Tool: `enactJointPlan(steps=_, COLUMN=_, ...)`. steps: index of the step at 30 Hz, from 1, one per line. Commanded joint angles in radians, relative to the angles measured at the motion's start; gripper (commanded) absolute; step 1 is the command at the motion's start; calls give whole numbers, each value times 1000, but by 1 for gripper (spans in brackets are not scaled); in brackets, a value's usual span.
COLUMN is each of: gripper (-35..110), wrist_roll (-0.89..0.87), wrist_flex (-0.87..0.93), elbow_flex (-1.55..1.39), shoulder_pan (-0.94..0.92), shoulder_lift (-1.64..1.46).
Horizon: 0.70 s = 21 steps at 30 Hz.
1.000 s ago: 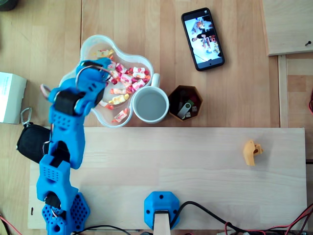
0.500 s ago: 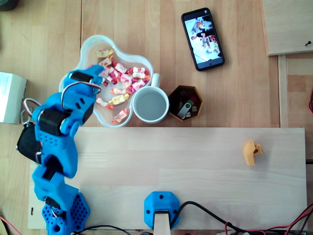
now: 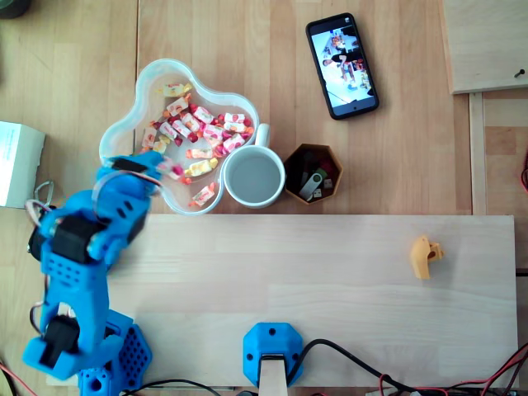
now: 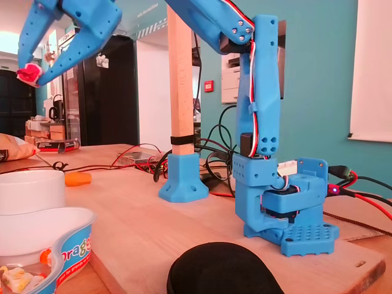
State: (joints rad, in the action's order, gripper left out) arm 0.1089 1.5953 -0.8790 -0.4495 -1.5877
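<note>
In the fixed view my blue gripper (image 4: 30, 71) hangs high at the top left, its two fingers pinched on a small red-and-pink wrapped candy (image 4: 26, 75). Seen from overhead, the gripper (image 3: 145, 167) sits over the lower-left rim of a clear lobed bowl (image 3: 147, 76) holding several wrapped candies (image 3: 206, 132). From above, the held candy shows at the fingertips. The same bowl (image 4: 67, 242) shows at the fixed view's lower left, far beneath the gripper.
A white mug (image 3: 254, 177) touches the bowl's right side, with a brown hexagonal cup (image 3: 312, 175) of USB sticks beside it. A phone (image 3: 341, 64) lies further back. On the wood board (image 3: 330, 289) are an orange piece (image 3: 425, 256) and a blue post base (image 3: 271, 351). A black pouch (image 4: 217, 269) lies by the arm base.
The arm has drawn back from above the bowl's middle toward the lower left, so the gripper now stands at the bowl's near-left rim. More candies show uncovered.
</note>
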Motion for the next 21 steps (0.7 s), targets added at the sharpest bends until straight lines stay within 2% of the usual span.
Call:
enactJointPlan(steps=1, gripper=-3, wrist_roll=0, wrist_flex=-109, elbow_flex=-170, shoulder_pan=-89, shoulder_lift=-115)
enactJointPlan(steps=6, gripper=-3, wrist_roll=0, wrist_flex=-278, elbow_flex=-434, shoulder_pan=-158, shoulder_lift=-204)
enactJointPlan(steps=21, gripper=-3, wrist_roll=-2, wrist_flex=-845, elbow_flex=-1062, shoulder_pan=-175, shoulder_lift=-528)
